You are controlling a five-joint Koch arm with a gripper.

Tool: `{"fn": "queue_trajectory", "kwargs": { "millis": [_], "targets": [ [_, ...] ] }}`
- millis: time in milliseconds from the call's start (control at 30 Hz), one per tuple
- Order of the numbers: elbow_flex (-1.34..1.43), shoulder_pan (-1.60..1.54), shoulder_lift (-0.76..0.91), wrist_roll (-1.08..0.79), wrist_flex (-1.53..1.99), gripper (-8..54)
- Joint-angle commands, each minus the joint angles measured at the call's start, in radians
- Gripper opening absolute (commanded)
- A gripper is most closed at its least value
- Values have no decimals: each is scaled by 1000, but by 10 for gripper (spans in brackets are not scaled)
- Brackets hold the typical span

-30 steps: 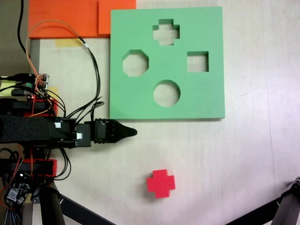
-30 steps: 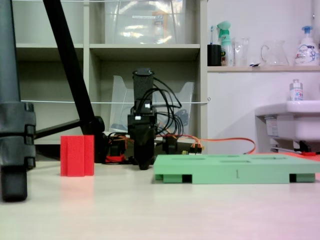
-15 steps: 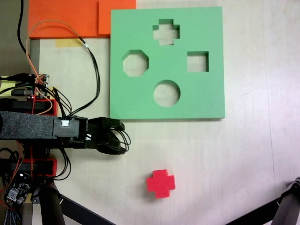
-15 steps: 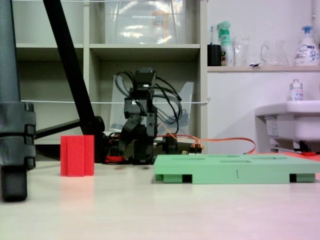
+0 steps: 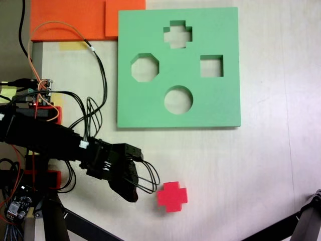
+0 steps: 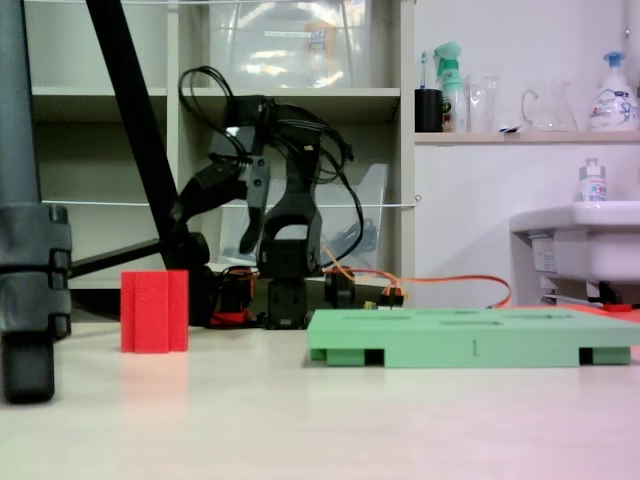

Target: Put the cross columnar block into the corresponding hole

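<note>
The cross columnar block (image 5: pixel 172 196) is bright red and stands on the table below the green board (image 5: pixel 220 105); it shows upright at the left (image 6: pixel 155 311). The corresponding hole (image 5: pixel 177 34) is the plus-shaped cutout near the board's top edge, with nothing in it. My gripper (image 5: pixel 131 195) hangs just left of the block, pointing down and to the right. From the side, the gripper (image 6: pixel 192 203) is raised well above the table, higher than the block's top. Its jaws are partly open.
The board also has octagonal (image 5: pixel 145 68), square (image 5: pixel 211 66) and round (image 5: pixel 178 99) cutouts. Orange foam sheets (image 5: pixel 75 17) lie at the top left. Cables (image 5: pixel 98 75) loop beside the arm's base. Tripod legs (image 5: pixel 60 218) cross the bottom corners, and one stands at the left (image 6: pixel 25 250).
The arm has lifted off the table and swung away from the board's lower edge toward the red block. The gripper rose and turned. Block and board have not moved.
</note>
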Motion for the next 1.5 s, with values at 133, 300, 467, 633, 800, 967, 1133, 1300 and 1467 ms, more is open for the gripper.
{"fn": "queue_trajectory", "kwargs": {
  "millis": [133, 300, 467, 633, 800, 967, 1133, 1300, 1467],
  "targets": [
    [-196, 34, -156, -29, 17, 521],
    [-307, 38, -314, -89, 25, 520],
    [-345, 43, -419, -94, 12, 521],
    [-374, 41, -499, -103, 6, 521],
    [-410, 60, -552, -146, 6, 520],
    [-430, 63, -578, -149, 6, 520],
    [-454, 63, -629, -146, 5, 520],
    [-462, 74, -695, -137, 6, 455],
    [-440, 95, -752, -64, 80, 322]
  ]
}}
